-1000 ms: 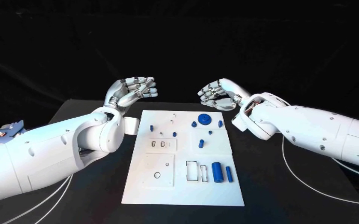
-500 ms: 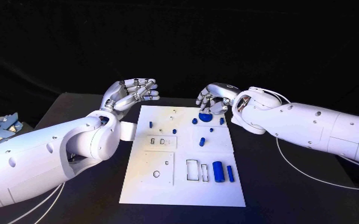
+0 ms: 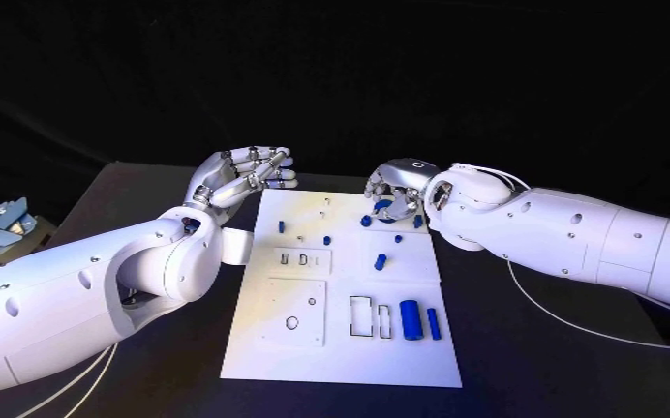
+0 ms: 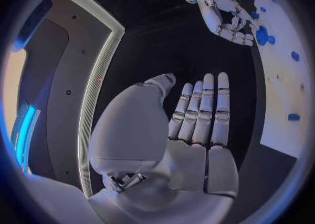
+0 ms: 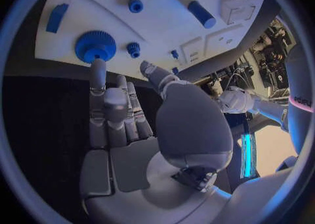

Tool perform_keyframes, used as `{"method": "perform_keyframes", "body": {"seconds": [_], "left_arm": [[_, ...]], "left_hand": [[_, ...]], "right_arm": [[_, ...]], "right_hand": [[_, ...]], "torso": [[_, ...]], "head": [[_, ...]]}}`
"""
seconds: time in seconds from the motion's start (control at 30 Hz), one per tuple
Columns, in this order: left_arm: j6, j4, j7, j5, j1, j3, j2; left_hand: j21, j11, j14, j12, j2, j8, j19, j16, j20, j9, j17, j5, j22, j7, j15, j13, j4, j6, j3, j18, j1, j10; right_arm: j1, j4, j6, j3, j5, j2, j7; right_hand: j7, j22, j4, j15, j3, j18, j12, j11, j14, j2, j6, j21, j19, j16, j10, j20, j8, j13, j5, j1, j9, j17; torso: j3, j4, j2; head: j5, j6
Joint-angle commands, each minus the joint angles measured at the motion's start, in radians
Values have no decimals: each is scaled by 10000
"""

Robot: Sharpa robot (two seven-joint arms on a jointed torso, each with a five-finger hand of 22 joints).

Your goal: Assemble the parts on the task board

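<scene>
The black counter (image 3: 139, 205) carries the white task board (image 3: 342, 341) at its middle. The robot's right arm has swung inward over the last second, so its right hand (image 3: 392, 197) is now down over the board's far right corner, where earlier it hung curled above the counter beyond the board's far edge. The left hand (image 3: 246, 174) has barely shifted; it hovers off the board's far left corner with its fingers (image 4: 205, 109) straight, side by side and holding nothing.

In the right wrist view the right hand's fingers (image 5: 98, 74) reach out with a fingertip at the rim of the round blue gear (image 5: 96, 46), which lies flat on the board's far end. The thumb stands apart, so nothing is gripped yet. I judge this as the reach for the gear nearly complete, with the grasp next.

Smaller parts lie untouched: a blue cylinder (image 3: 410, 318) and a slim blue bar (image 3: 433, 323) at the near right, a short blue peg (image 3: 379, 262) mid-board, and a small blue cog (image 5: 134, 49) just beside the gear.

From the head camera the right hand covers most of the gear, so actual contact is hard to confirm. The tiny pieces along the far edge are too small to identify.
</scene>
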Motion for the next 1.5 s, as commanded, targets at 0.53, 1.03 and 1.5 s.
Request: {"method": "perform_keyframes", "body": {"seconds": [0.53,1.03,1.5], "left_arm": [[261,-29,-75,66,19,13,54],[300,-109,-104,122,19,12,117],[335,-137,-152,124,19,12,133]], "left_hand": [[65,22,-23,-80,-126,-91,79,-69,-9,-23,22,-37,14,193,55,-13,-2,-6,67,112,-72,-24],[71,27,-23,-95,-124,-100,80,-74,-9,-26,28,-36,15,199,58,-12,2,-14,71,111,-88,-30],[79,29,-17,-110,-116,-108,82,-78,-10,-29,36,-34,17,201,59,-11,2,-21,80,111,-98,-35]], "right_arm": [[-90,-57,779,-7,-547,179,-370],[-201,-193,800,-18,-323,325,-294],[-253,-260,758,-19,-257,398,-302]], "right_hand": [[61,1133,172,51,128,-22,336,39,216,143,169,910,393,1166,-88,33,65,174,145,276,199,1102],[29,2345,203,31,935,-154,550,0,290,408,338,1887,728,1885,28,12,108,216,213,489,345,1715],[5,2975,251,2,1168,-242,626,-31,311,454,420,2376,950,2072,121,12,150,224,180,438,420,1843]], "torso": [[-41,55,210],[-43,37,300],[-45,23,375]], "head": [[30,25],[112,56],[112,77]]}}
